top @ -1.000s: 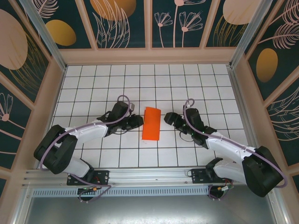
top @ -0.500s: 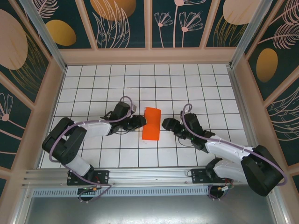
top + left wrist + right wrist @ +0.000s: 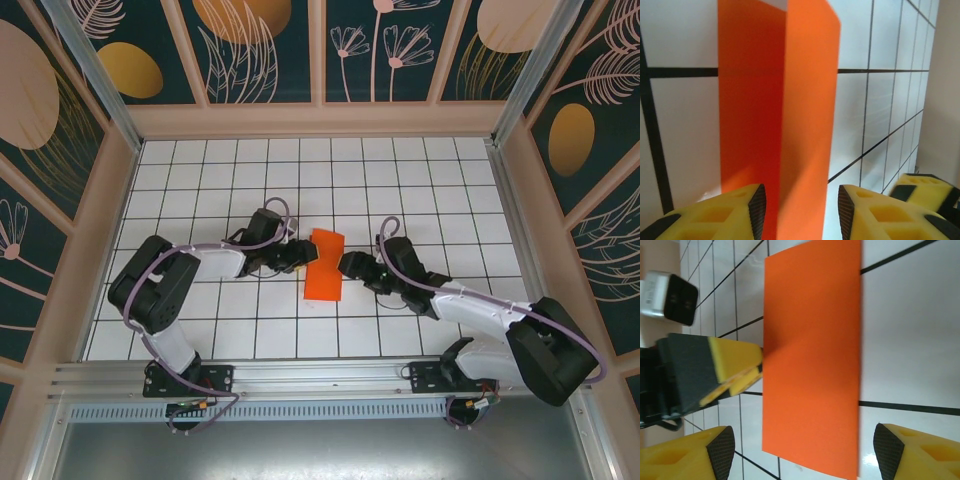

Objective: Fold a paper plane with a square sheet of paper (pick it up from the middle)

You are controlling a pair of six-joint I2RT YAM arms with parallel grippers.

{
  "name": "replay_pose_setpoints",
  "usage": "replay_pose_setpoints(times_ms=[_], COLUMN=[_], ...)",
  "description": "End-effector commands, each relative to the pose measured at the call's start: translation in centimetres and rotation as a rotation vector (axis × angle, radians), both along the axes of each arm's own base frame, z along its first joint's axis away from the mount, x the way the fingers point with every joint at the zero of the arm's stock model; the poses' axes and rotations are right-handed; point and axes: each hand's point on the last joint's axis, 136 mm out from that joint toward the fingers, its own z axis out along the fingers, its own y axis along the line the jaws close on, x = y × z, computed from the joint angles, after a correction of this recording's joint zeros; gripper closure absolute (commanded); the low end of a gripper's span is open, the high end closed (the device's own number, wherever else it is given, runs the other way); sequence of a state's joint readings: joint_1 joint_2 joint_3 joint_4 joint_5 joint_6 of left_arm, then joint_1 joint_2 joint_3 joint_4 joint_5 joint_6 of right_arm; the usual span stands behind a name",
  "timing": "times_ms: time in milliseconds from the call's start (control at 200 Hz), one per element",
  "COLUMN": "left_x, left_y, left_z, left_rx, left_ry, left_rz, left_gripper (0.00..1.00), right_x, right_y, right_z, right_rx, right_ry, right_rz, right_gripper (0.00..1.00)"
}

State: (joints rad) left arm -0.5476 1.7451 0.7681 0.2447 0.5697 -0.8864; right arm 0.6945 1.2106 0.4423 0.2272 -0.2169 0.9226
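- Orange and thin, the square sheet of paper (image 3: 324,265) is seen folded into a narrow rectangle and laid on the white tiled surface (image 3: 400,190), near its middle and between the two arms.
- From the left wrist, the paper (image 3: 790,125) is shown in two tones, a darker strip on the left and a lighter one on the right, divided by a straight line along its length.
- From the right wrist, the paper (image 3: 812,365) is seen as one flat orange panel crossed beneath by the black grid lines.
- The left pincer (image 3: 303,255) is placed at the paper's left edge; its yellow fingers (image 3: 740,210) are held apart, with the orange strip running into the gap between them.
- The same left pincer (image 3: 759,369) is seen from the right wrist with its tips touching or just beside that edge; which cannot be told.
- The right pincer (image 3: 346,264) is placed just beside the paper's right edge, its jaws spread wide and closed on nothing.
- Its yellow fingers (image 3: 700,455) are seen on either side of the paper's near end.
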Motion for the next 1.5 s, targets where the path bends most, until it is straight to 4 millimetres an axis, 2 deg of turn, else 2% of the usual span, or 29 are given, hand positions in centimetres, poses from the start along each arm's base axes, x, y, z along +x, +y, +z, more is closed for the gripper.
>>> replay_pose_setpoints(times_ms=[0,75,165,350,585,751,836,956,1036,1181,1351,1496], left_x=[-0.2,0.0,0.1,0.1,0.4,0.4,0.2,0.1,-0.1,-0.1,0.0,0.0], left_y=[0.0,0.2,-0.2,-1.0,-1.0,-0.9,-0.8,-0.5,-0.5,-0.4,-0.5,-0.6], left_z=[-0.7,-0.9,-0.1,1.2,1.4,1.5,1.5,1.4,1.2,1.5,1.7,1.6], left_rx=[0.014,0.037,-0.004,-0.074,-0.076,-0.086,-0.084,-0.074,-0.076,-0.072,-0.065,-0.067], left_ry=[0.015,0.016,0.007,0.006,-0.002,-0.008,-0.007,-0.013,-0.007,-0.015,-0.015,-0.010], left_rz=[-0.038,-0.029,-0.023,-0.039,-0.030,-0.021,-0.017,-0.011,-0.013,-0.018,-0.024,-0.025], left_gripper=[0.56,0.56,0.57,0.68,0.80,0.92,0.92,0.92,0.92,0.92,0.92,0.92], right_x=[0.6,0.8,0.7,0.4,1.4,1.9,1.4,0.7,-0.1,-1.6,-3.2,-4.1], right_y=[0.6,0.6,0.9,1.4,1.7,1.2,1.5,1.7,2.5,5.2,8.3,9.0], right_z=[1.1,1.4,1.6,1.8,3.1,3.1,3.3,1.9,1.1,-0.5,-0.6,-0.7], right_rx=[-0.015,-0.021,-0.023,-0.033,-0.091,-0.129,-0.111,-0.211,-0.328,-0.530,-0.694,-0.768], right_ry=[-0.034,-0.042,-0.054,-0.094,-0.155,-0.150,-0.166,-0.160,-0.181,-0.226,-0.344,-0.395], right_rz=[0.013,0.011,0.033,0.098,0.105,0.091,0.123,0.147,0.170,0.235,0.285,0.271], right_gripper=[0.23,0.23,0.23,0.24,0.21,0.21,0.21,0.29,0.30,0.34,0.34,0.32])
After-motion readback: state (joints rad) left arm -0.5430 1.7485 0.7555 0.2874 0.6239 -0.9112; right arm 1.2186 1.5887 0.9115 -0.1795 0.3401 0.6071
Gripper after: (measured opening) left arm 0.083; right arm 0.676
